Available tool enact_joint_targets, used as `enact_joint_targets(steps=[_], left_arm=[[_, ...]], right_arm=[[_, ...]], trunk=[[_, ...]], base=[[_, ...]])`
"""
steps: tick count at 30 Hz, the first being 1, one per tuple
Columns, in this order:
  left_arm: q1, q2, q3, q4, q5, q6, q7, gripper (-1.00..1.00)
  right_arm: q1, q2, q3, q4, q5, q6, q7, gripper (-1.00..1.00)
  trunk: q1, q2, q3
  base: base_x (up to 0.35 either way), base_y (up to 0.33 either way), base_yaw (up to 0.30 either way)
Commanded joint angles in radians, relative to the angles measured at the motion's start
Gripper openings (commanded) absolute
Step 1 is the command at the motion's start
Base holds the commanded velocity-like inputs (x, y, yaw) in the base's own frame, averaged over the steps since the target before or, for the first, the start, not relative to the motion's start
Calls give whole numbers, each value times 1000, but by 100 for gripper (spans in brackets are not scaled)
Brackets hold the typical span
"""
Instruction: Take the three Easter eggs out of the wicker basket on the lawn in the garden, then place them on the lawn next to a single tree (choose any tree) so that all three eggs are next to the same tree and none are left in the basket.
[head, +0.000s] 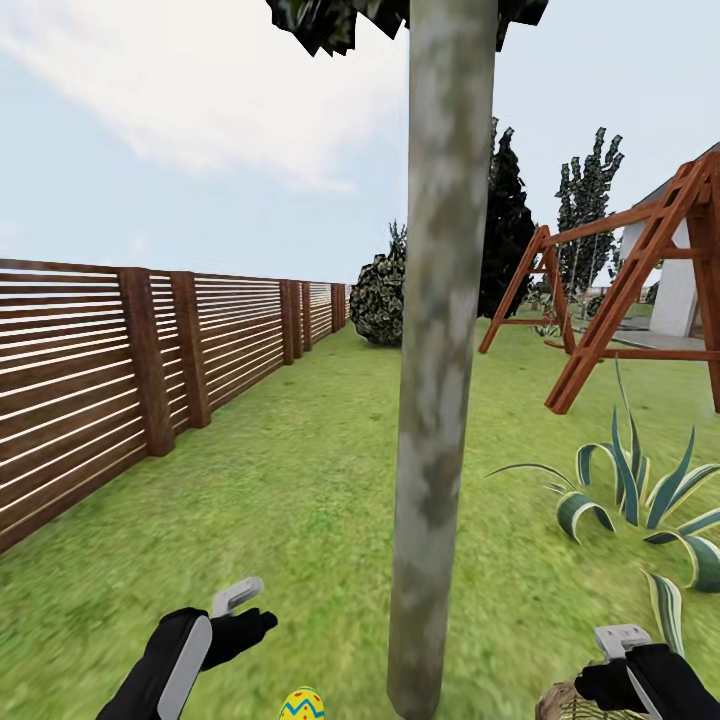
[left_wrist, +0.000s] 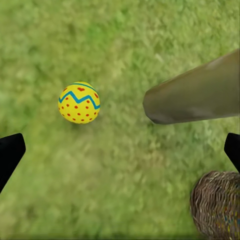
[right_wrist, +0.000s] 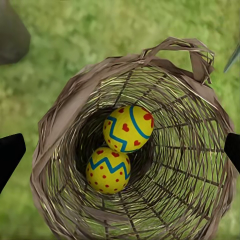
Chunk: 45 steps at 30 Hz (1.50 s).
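Note:
One yellow Easter egg (left_wrist: 79, 102) with red dots and a blue zigzag lies on the lawn (left_wrist: 120, 40) close to the foot of the tree (left_wrist: 195, 95). The head view catches this Easter egg (head: 302, 705) at its bottom edge, left of the pale tree (head: 440, 400). My left gripper (left_wrist: 120, 152) hangs open above the grass beside it, holding nothing. Two more Easter eggs (right_wrist: 128, 128) (right_wrist: 108, 170) rest inside the wicker basket (right_wrist: 60, 120). Directly over them, my right gripper (right_wrist: 120, 152) is open and empty. The wicker basket (head: 560, 705) stands right of the trunk.
A brown slat fence (head: 100, 380) runs along the left. Striped agave plants (head: 630, 490) grow right of the tree, just beyond the basket. A wooden swing frame (head: 620, 290) and a dark round bush (head: 380, 300) stand farther back.

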Motion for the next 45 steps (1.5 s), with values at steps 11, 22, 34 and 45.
enact_joint_targets(steps=[11,22,34,45], left_arm=[[-1,-1,2,2,11,5,9,100],[-1,-1,4,1,28,5,9,100],[-1,0,4,0,30,5,10,100],[-1,0,4,2,35,5,9,100]], right_arm=[[0,0,-4,-2,10,4,8,100],[0,0,-4,-2,10,4,8,100],[0,-1,-5,-2,10,4,8,100],[0,-1,-6,-2,10,4,8,100]], trunk=[[38,-71,-33],[80,-148,-67],[126,-232,-105],[169,-309,-139]], base=[[0,0,0],[-118,-19,0],[-35,-13,0],[0,0,0]])
